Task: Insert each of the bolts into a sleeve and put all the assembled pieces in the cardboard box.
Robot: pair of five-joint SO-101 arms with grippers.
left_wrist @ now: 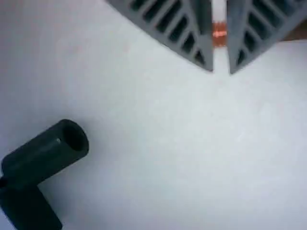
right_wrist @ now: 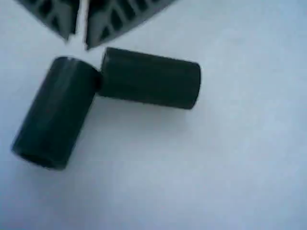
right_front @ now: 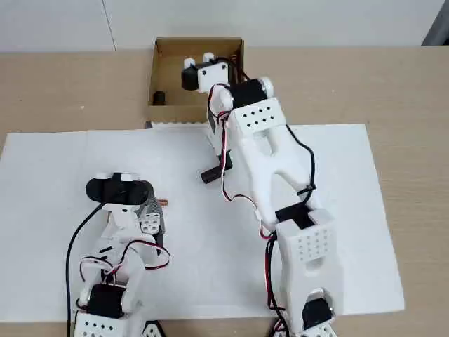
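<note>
Where the sleeves [right_wrist: 151, 84] lie: two black tubes on the white sheet [right_front: 70, 161], toward the worktop's [right_front: 70, 84] far edge and just short of the box [right_front: 198, 41]. They touch end to side, at an angle.
Right pincer [right_wrist: 79, 40]: close over the spot where the two sleeves meet, tips together but for a thin slit, holding nothing.
Right arm [right_front: 266, 147]: stretches from the near edge over the sheet's middle to the box, covering the box's right side and part of its inside.
Left pincer [left_wrist: 220, 64]: over the sheet's near-left part, nearly closed above a copper-coloured bolt [left_wrist: 219, 36] whose end sticks out toward the sleeves.
Gap: bare paper between the bolt and the sleeves, which lie well apart.
Open room: bare sheet along its left edge and far-left corner, and from the arm to the sheet's right edge.
Box: cardboard, open-topped, at the worktop's far edge near the middle, just beside the sheet's far edge.
Inside it: one dark piece [right_front: 159, 97] against the left wall, too small to tell whether a bolt sits in it.
</note>
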